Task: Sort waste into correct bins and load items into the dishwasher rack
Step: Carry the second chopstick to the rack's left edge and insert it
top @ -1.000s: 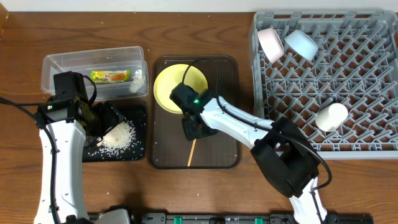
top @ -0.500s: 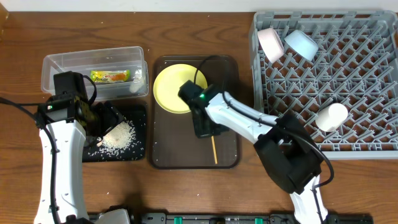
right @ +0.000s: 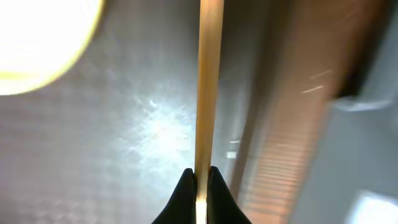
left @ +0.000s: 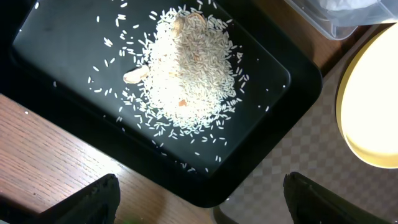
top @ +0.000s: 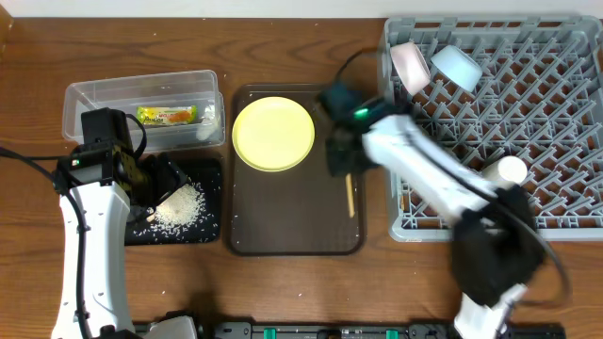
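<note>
the right gripper (top: 341, 162) was held over the right edge of the brown serving tray (top: 283, 218), just beside the dishwasher rack (top: 565, 229), its jaws pinched on a single chopstick, which pointed toward the near side. since half a second earlier it had been swung right from the tray's middle, and the yellow plate (top: 273, 134) was left uncovered. the left gripper (left: 199, 194), jaws spread, was kept above the rice scraps (left: 186, 68) on the black tray (left: 53, 53), the wrapper (top: 167, 115) lying in the clear tub (top: 94, 94).

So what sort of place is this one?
Probably a lab tabletop staged as a dish-clearing station: a grey dishwasher rack, a yellow plate on a brown serving tray, and rice scraps in a black tray.
</note>
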Motion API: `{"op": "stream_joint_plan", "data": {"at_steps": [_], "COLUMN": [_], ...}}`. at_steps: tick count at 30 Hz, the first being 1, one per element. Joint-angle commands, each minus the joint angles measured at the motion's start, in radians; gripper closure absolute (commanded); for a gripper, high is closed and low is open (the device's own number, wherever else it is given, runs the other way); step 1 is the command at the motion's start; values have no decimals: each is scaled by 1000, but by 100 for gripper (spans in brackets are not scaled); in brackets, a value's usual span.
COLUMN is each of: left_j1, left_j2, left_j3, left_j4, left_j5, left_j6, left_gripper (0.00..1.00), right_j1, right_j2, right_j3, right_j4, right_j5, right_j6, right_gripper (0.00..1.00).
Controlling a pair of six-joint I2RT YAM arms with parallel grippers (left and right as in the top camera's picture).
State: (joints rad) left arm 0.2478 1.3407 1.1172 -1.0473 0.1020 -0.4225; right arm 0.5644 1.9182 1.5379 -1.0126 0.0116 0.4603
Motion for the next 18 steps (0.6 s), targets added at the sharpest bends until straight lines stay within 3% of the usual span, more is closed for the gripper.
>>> {"op": "stream_joint_plan", "data": {"at_steps": [1,5,11,18], "left_j1": [4,4,4,4], "left_j2": [-1,-1,-1,-1], "left_j3": [2,2,2,2], "left_j4": [-3,-3,-3,-3], "left_j5": [-2,-2,-2,-2], "left_j6": [-2,-2,-2,-2], "left_gripper": [14,14,14,14], "right_j1": [-74,-155,-273,-289], "right_j2": [-144,-201,-165,-87], "right_j3": [7,6,-18,-62], "right_j4": [-7,-53,-114,-98], "right_j5": [14,24,30,25], "right_j6": [-115,-216,-257,-267], "right_gripper": [99,99,99,98]}}
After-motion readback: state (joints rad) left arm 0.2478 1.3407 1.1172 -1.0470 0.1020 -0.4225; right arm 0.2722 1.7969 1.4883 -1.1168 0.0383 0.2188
